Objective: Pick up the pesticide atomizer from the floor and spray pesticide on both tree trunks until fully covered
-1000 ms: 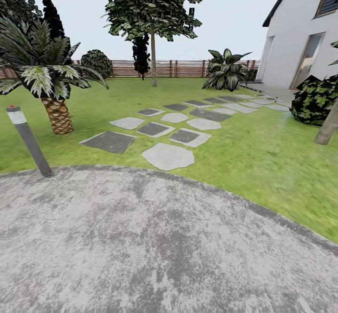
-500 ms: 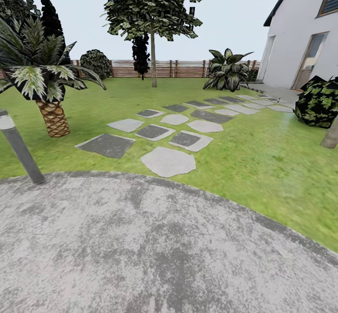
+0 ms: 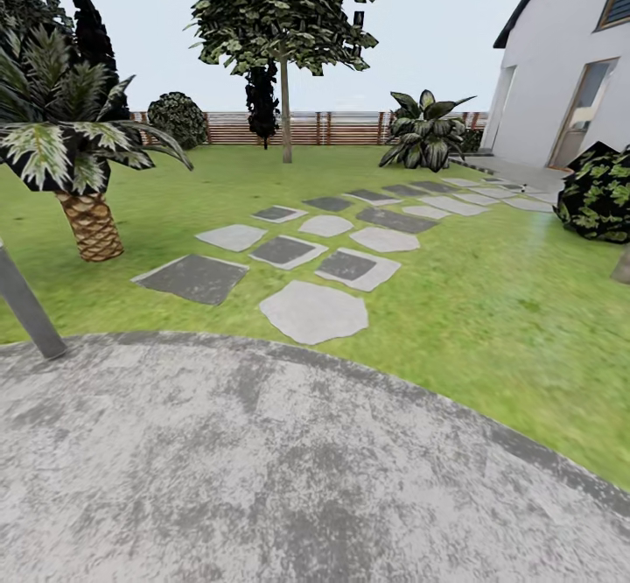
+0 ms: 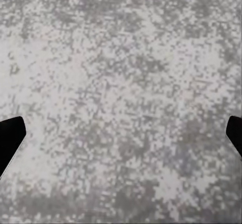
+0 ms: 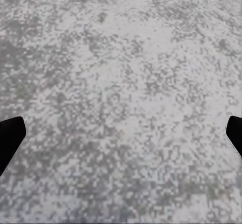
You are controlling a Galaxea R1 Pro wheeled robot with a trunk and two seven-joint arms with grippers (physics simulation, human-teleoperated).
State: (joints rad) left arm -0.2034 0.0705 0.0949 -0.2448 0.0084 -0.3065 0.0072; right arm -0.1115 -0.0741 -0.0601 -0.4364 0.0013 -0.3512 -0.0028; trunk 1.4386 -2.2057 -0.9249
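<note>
The left gripper is spread wide with nothing between its black fingertips, which sit at opposite sides of the left wrist view over speckled grey paving. The right gripper is spread just as wide and empty, its dark fingertips over the same mottled stone.

In the head view the paving is a rough, blotchy grey disc with a curved edge against the blurry green lawn. Flat stepping stones, pale and dark grey, irregular and square, run across the grass toward the white house. A tree with a thin straight trunk and flaky green crown stands near the slatted brown fence at the far edge of the lawn. A short palm with a scaly trunk stands at the lawn's left edge, and a slanted grey post at the paving's left edge. No writing is legible anywhere.
</note>
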